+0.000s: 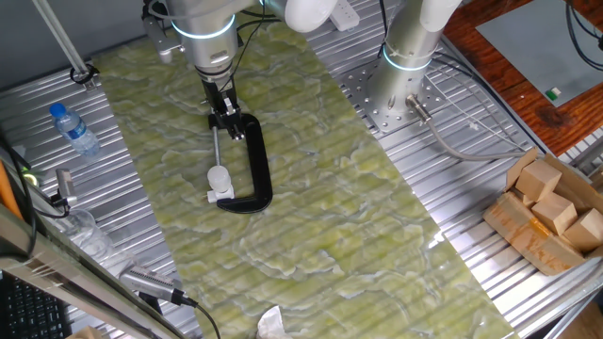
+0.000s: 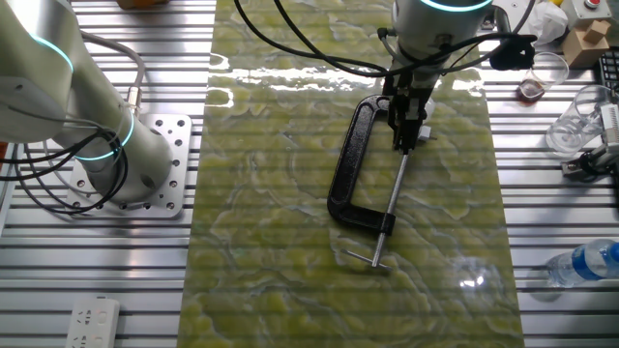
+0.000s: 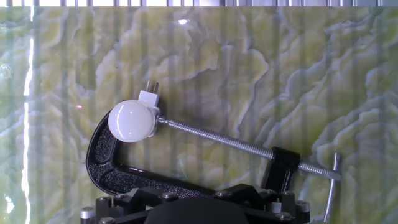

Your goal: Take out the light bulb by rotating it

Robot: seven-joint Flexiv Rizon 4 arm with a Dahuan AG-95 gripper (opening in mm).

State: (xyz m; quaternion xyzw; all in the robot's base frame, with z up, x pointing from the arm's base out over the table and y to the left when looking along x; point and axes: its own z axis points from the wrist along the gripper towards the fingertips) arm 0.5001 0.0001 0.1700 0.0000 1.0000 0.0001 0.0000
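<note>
The small matte white rounded light bulb [image 3: 132,121] sits in its white boxy socket [image 3: 149,98], held in the black C-shaped clamp [image 1: 254,165]. The end effector [image 1: 224,115] hovers over the clamp; whether clenched cannot be told.

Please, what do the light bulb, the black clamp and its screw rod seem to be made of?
The light bulb: matte white, evenly frosted, glass or plastic, cannot tell. The black clamp: probably cast metal, its black coat finely grained. Its screw rod: bare steel-like metal, bright with visible threads.
</note>
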